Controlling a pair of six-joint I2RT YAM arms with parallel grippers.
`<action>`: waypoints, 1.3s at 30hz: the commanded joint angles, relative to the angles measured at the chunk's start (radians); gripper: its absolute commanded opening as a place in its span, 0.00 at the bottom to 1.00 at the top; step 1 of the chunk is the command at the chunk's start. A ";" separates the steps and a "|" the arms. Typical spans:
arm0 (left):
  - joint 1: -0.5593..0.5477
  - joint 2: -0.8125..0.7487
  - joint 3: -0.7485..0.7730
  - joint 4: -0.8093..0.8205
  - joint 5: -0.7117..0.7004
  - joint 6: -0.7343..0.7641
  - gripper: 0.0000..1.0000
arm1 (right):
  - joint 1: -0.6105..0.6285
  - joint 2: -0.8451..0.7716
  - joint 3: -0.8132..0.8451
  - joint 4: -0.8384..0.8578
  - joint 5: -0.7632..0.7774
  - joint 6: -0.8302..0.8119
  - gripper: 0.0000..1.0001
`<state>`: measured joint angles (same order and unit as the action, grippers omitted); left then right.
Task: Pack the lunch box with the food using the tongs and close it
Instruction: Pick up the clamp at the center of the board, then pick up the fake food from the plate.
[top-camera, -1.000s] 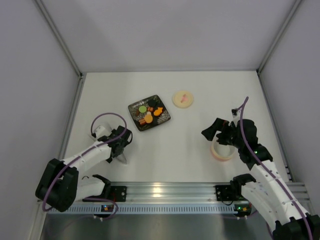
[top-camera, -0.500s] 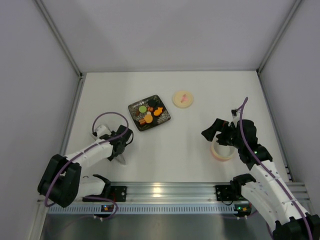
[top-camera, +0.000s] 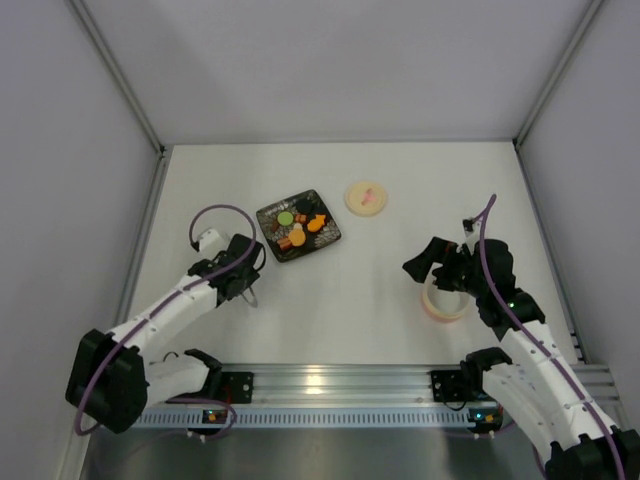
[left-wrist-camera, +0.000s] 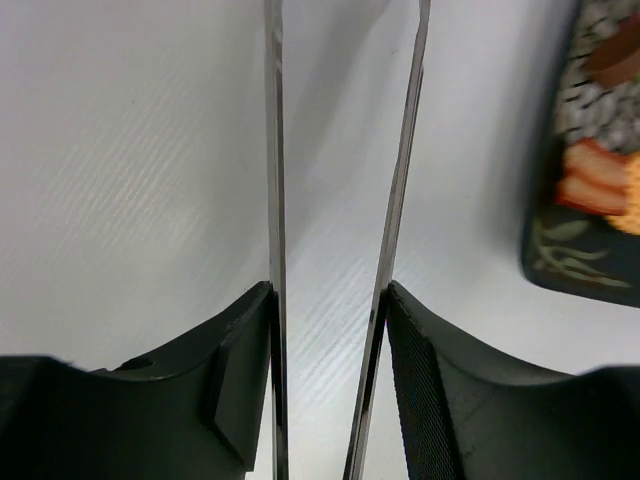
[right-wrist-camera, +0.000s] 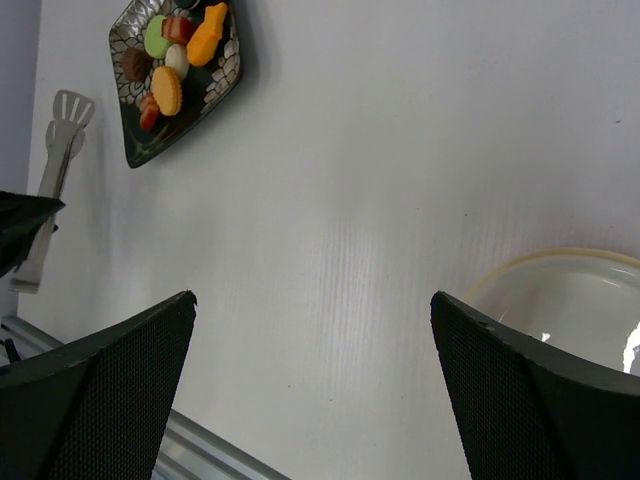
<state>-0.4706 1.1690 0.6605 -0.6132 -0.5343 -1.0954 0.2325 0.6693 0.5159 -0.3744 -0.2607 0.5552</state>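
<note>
Left end effector (left-wrist-camera: 330, 300) clamps the tongs (left-wrist-camera: 274, 150), one pad pressed against each thin silvery arm, at the near left of the worktop (top-camera: 350, 290), just near of the dark patterned plate (top-camera: 270, 216). The two arms stand apart and run out ahead of the fingers. We judge the tongs light, springy and slick. A hold partway along the arms, as here, leaves the tips free, and a gentle squeeze should bring them together. Too hard a squeeze could twist the narrow metal out of the pads.

All the food (right-wrist-camera: 170, 60) that we can see lies on the plate: small orange, green, brown and cream pieces, likely light and prone to slip from smooth tips. At the near right sits the lunch box (right-wrist-camera: 570, 290), and the part of its white inside that shows holds nothing. Our right end effector (right-wrist-camera: 312, 300) hangs over its rim with fingers spread wide, gripping nothing. The cream lid (top-camera: 366, 196) lies by itself, just right of the plate.
</note>
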 joint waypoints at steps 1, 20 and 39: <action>-0.005 -0.106 0.068 -0.026 -0.010 0.106 0.52 | -0.015 -0.010 0.003 0.057 -0.017 0.014 1.00; -0.007 -0.206 0.271 -0.066 0.161 0.423 0.49 | -0.015 0.009 0.012 0.066 -0.035 0.020 1.00; -0.011 -0.094 0.384 -0.129 0.476 0.655 0.50 | -0.015 -0.027 0.013 0.031 -0.025 0.028 0.99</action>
<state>-0.4770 1.0683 1.0214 -0.7353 -0.1059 -0.4927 0.2325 0.6594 0.5159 -0.3706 -0.2855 0.5743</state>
